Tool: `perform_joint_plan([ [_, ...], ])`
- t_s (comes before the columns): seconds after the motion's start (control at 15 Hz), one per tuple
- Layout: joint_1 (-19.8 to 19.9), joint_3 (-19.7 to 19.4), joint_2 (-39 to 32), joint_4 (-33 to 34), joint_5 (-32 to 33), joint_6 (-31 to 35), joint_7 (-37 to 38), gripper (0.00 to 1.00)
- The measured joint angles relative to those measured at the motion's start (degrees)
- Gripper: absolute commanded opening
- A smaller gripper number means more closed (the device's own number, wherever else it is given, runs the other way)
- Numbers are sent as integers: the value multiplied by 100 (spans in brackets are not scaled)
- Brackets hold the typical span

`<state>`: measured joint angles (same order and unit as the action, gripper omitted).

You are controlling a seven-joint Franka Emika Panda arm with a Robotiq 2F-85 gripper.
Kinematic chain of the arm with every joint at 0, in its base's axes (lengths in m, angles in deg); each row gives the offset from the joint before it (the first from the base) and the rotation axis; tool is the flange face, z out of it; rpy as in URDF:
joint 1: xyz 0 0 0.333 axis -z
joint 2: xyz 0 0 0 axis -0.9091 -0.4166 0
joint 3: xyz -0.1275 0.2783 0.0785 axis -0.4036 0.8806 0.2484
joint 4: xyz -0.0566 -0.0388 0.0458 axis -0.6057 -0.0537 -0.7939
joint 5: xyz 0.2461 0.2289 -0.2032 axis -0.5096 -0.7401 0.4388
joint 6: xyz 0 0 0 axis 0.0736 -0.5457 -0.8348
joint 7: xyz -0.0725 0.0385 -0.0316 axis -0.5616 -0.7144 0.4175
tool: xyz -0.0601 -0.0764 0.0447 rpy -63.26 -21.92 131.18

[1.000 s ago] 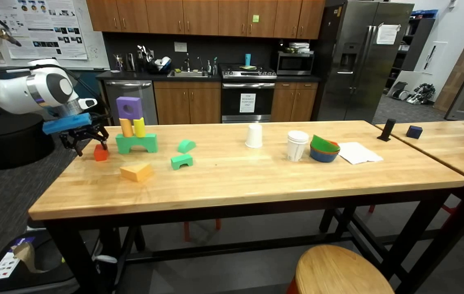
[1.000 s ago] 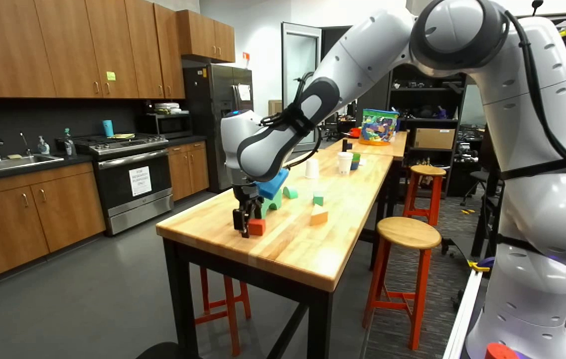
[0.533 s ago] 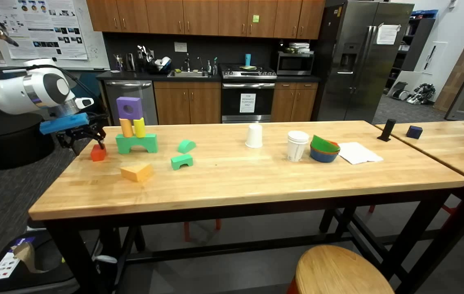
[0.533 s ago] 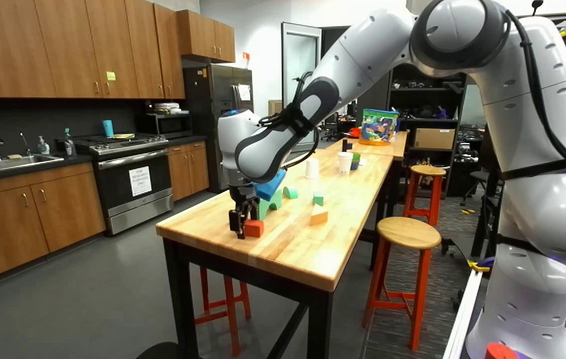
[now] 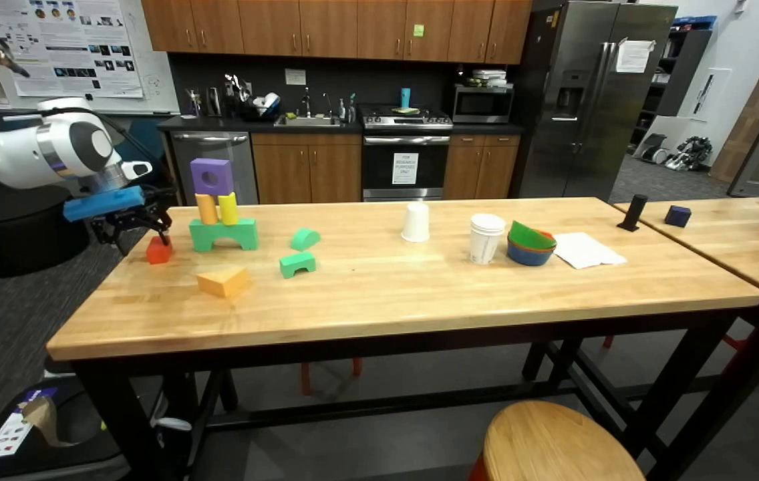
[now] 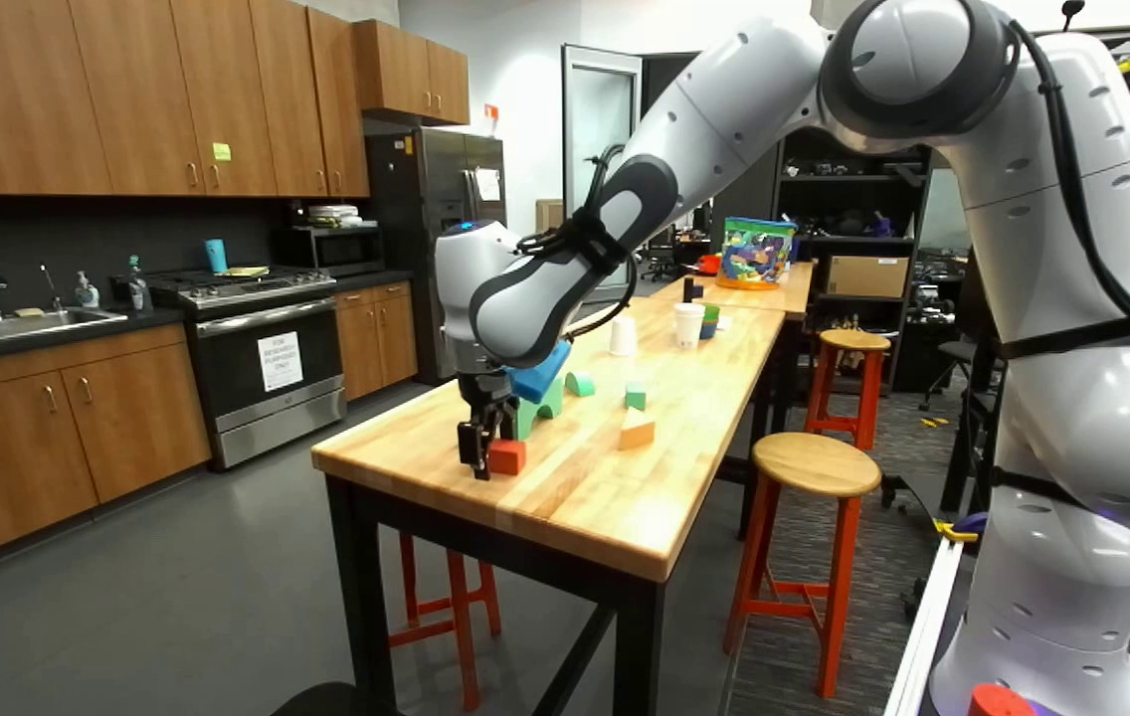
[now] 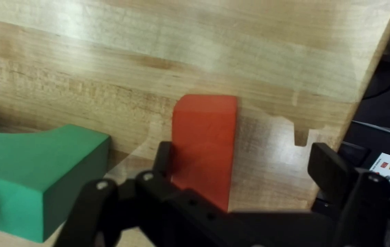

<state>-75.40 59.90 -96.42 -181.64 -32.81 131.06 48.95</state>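
The jaws stand released and spread wide; the red block (image 7: 203,147) sits between them, up against one finger (image 7: 163,157) and apart from the other. Since a second ago, jaws and block have shifted slightly together toward the nearest end of the bench (image 5: 379,274). Outside the finger by the block, the green arch (image 5: 224,233) and the purple block (image 5: 224,172) above it are unmoved, as is the orange wedge (image 5: 224,282) farther from the jaws.

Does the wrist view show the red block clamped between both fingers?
No, the gripper is open, with bare tabletop showing between the red block and one finger.
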Motion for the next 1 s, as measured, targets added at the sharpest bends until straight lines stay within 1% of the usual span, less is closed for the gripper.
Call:
perform_joint_plan([
  [0.67,80,-74,-92,-57,-21,4,-6,100],
  [1.0,79,-69,-175,38,-22,13,-7,100],
])
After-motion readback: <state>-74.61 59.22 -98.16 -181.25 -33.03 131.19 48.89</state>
